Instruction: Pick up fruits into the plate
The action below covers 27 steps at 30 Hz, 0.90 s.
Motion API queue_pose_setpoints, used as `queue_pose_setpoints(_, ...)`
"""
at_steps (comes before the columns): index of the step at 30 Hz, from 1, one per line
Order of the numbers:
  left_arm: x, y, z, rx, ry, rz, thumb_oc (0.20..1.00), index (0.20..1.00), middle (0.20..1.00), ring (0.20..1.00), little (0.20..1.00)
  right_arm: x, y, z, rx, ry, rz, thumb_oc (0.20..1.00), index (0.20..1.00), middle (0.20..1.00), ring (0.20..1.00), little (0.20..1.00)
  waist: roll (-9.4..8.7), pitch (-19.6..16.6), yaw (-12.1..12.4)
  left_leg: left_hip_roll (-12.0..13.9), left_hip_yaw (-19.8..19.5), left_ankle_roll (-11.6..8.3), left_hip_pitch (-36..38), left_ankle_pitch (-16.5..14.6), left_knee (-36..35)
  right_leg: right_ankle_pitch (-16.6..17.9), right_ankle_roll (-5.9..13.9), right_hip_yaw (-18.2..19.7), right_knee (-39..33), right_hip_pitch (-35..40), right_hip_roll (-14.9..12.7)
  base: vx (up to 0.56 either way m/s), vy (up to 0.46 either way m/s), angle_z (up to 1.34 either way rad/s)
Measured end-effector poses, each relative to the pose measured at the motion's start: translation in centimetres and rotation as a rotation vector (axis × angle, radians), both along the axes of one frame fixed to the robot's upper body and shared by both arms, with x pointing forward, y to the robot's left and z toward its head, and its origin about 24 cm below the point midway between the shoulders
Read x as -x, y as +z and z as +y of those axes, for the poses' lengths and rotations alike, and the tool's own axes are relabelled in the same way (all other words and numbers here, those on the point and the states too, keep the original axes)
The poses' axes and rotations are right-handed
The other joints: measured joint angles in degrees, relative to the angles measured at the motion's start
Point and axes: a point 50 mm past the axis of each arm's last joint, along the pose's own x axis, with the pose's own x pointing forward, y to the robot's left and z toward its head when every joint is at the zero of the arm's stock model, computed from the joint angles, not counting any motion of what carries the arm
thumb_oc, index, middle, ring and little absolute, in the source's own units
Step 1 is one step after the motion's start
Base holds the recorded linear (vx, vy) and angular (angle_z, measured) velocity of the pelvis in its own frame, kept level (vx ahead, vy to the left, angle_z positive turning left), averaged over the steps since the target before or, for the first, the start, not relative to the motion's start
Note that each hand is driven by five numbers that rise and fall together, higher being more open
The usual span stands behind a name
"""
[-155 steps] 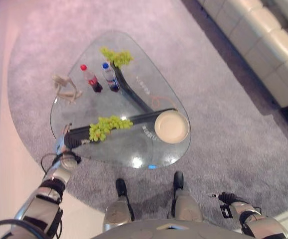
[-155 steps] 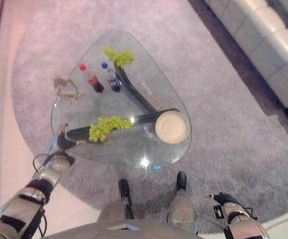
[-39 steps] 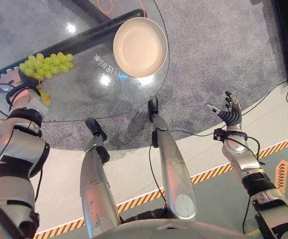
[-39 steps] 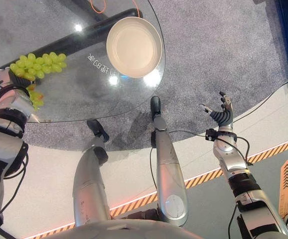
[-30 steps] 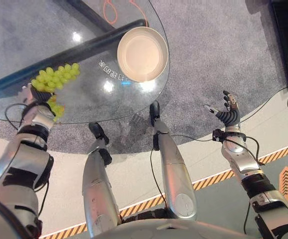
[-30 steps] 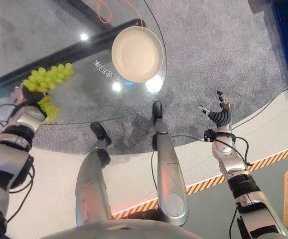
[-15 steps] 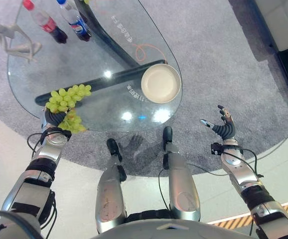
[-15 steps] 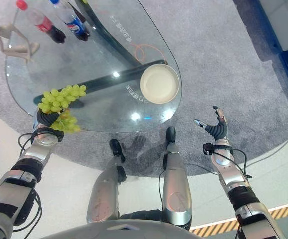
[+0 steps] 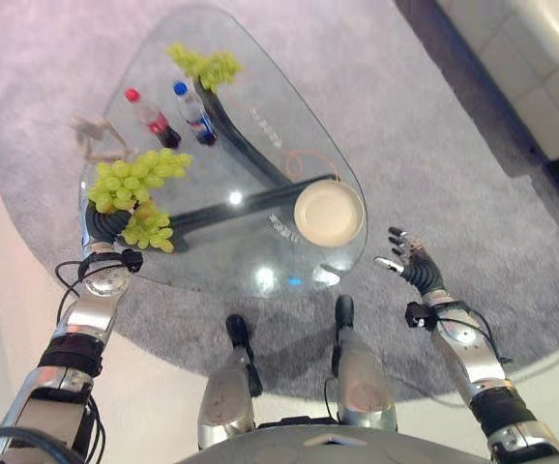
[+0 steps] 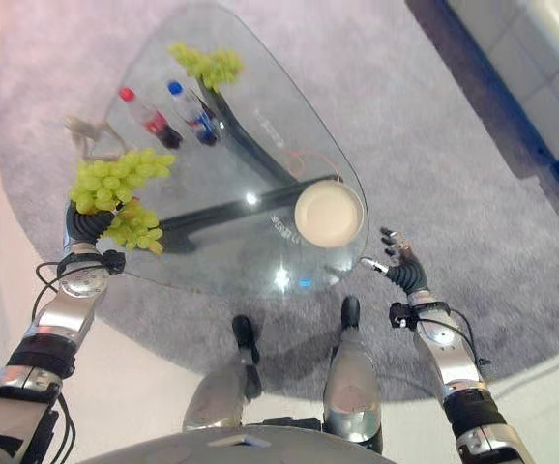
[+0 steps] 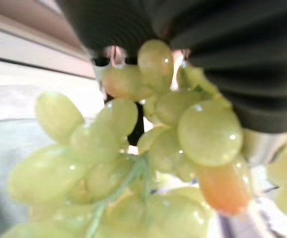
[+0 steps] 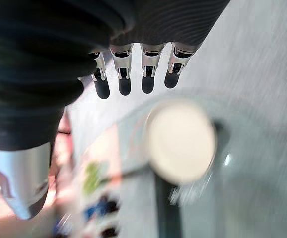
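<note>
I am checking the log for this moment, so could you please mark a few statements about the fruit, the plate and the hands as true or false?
1. The left hand holds a bunch of green grapes. True.
2. The plate already has grapes in it. False: it is empty.
3. The right hand is closed round a bottle. False: it is open, off the table edge, holding nothing.
4. A second grape bunch lies at the far end of the glass table. True.
5. The two bottles lie flat beside the plate. False: they stand upright near the far side, away from the plate.
</note>
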Motion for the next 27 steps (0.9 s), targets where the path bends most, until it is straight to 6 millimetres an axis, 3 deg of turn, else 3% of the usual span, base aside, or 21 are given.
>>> queue_pose_setpoints(3, 0.0, 0.5, -0.8, -0.045, -0.060, -0.014, 0.200, 0.200, 0.200, 0.200, 0.200, 0.3, 0.1, 0.5, -0.032, 0.105, 0.021, 1.000, 1.000, 1.000, 1.000, 1.000, 0.00, -4.0, 0.5, 0.1, 0.0, -0.36, 1.9, -0.1, -0.9, 0.2, 0.35, -0.9, -2.2, 2.9, 0.3, 0.08, -0.081, 0.09)
queue_pose_setpoints(10, 0.0, 1.7, -4.2, -0.099, -0.295, -0.043, 0.200, 0.200, 0.200, 0.200, 0.200, -2.2, 4.2, 2.6, -0.101, 0.352, -0.041, 1.000, 1.000, 1.000, 1.000, 1.000, -0.66, -9.4, 2.3, 0.9, -0.7, -0.90, 4.7, -0.4, -1.5, 0.4, 0.45, -1.9, -4.0, 6.8, 1.2, 0.06, -0.053, 0.05)
queue_pose_setpoints(13, 0.0, 1.9, -6.1, -0.113, -0.421, -0.039, 0.200, 0.200, 0.200, 0.200, 0.200, -4.1, 6.7, 5.2, -0.143, 0.468, -0.089, 1.000, 1.000, 1.000, 1.000, 1.000, -1.00, -10.2, 3.2, 1.0, -1.1, -1.02, 5.7, -0.4, -1.5, 0.4, 0.46, -2.5, -4.0, 8.2, 1.3, 0.05, -0.037, 0.08)
queue_pose_setpoints(18, -0.1, 1.8, -8.1, -0.166, -0.533, -0.006, 0.200, 0.200, 0.200, 0.200, 0.200, -4.7, 10.6, 9.0, -0.077, 0.640, -0.220, 1.000, 1.000, 1.000, 1.000, 1.000, -1.77, -11.6, 4.7, 1.0, -1.4, -1.02, 6.3, -0.4, -1.5, 0.4, 0.46, -2.7, -4.0, 8.9, 1.2, 0.01, -0.003, 0.01)
queue_pose_setpoints(22, -0.2, 1.6, -8.9, -0.205, -0.585, 0.022, 0.200, 0.200, 0.200, 0.200, 0.200, -5.1, 13.0, 10.7, -0.029, 0.695, -0.311, 1.000, 1.000, 1.000, 1.000, 1.000, -2.62, -12.2, 4.9, 1.0, -1.3, -1.05, 7.2, -0.5, -1.5, 0.4, 0.48, -2.7, -4.0, 9.8, 1.2, 0.00, 0.000, 0.00)
queue_pose_setpoints(27, -0.1, 1.1, -9.5, -0.418, -0.617, 0.085, 0.200, 0.200, 0.200, 0.200, 0.200, -5.4, 13.7, 10.7, 0.130, 0.644, -0.360, 1.000, 1.000, 1.000, 1.000, 1.000, -3.32, -12.9, 4.8, 0.9, -1.1, -0.91, 7.5, -0.7, -1.5, 0.4, 0.47, -2.5, -4.0, 9.9, 1.1, -0.01, 0.000, -0.03)
